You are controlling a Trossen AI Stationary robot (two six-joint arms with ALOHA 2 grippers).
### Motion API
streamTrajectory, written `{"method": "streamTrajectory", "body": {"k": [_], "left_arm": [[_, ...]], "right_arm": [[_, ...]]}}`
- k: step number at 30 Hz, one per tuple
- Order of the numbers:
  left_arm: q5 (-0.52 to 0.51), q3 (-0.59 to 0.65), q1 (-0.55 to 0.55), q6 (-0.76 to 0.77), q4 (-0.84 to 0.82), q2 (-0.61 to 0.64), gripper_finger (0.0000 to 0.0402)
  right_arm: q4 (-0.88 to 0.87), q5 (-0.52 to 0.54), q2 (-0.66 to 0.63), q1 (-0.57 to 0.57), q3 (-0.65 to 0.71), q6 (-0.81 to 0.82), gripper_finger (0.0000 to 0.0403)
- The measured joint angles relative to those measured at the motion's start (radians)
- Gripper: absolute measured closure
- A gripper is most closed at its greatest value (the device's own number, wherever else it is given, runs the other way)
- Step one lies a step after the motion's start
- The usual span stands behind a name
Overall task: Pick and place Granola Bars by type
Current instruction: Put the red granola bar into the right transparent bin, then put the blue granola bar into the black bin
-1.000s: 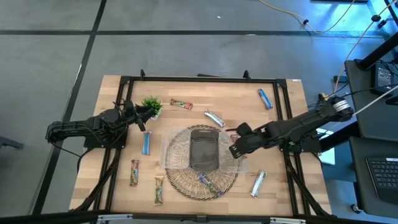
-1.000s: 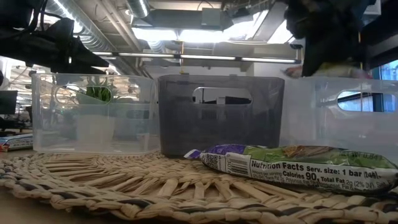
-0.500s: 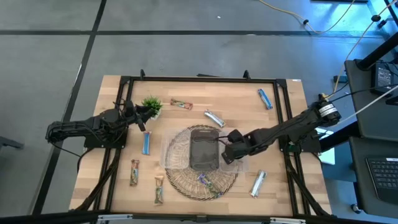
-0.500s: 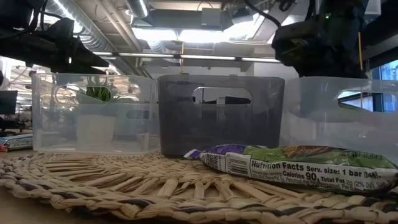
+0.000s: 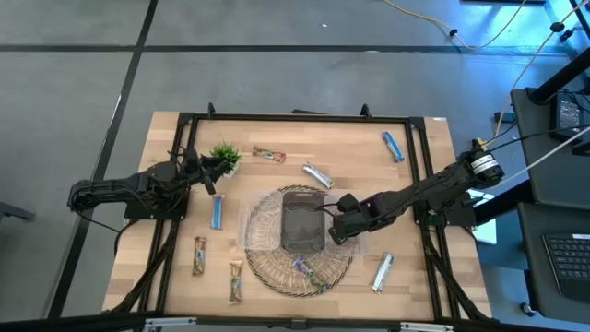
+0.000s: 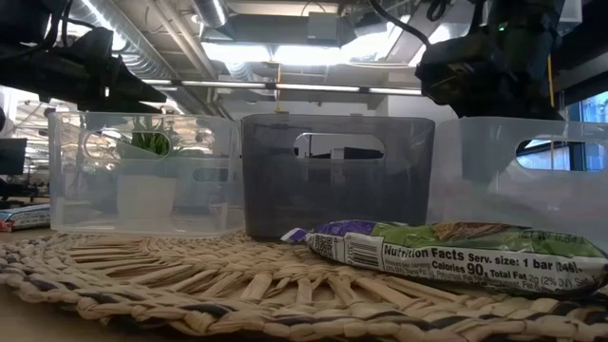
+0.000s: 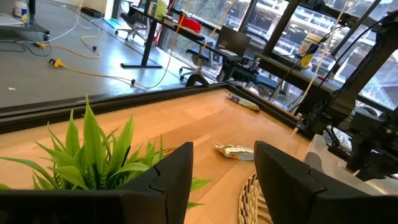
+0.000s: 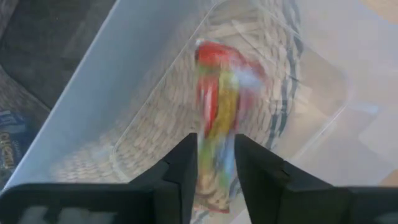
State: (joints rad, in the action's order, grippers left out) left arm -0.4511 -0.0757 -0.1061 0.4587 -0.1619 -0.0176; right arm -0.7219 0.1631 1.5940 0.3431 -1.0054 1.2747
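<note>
Lying between right fingers [image 8: 177, 171]: red bar [image 8: 217, 109].

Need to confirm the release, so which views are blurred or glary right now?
Right wrist view: the red and yellow granola bar between the fingers is motion-smeared over the clear bin. Low view: ceiling lights glare. High view: sharp.
</note>
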Motion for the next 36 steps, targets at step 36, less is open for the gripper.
{"method": "streamTrajectory", "body": {"k": [36], "left_arm": [[0.024, 0.000, 0.000, 0.000, 0.000, 0.000, 0.0238]], "right_arm": [[-0.134, 0.318, -0.057, 0.238, -0.514, -0.584, 0.0219]]}}
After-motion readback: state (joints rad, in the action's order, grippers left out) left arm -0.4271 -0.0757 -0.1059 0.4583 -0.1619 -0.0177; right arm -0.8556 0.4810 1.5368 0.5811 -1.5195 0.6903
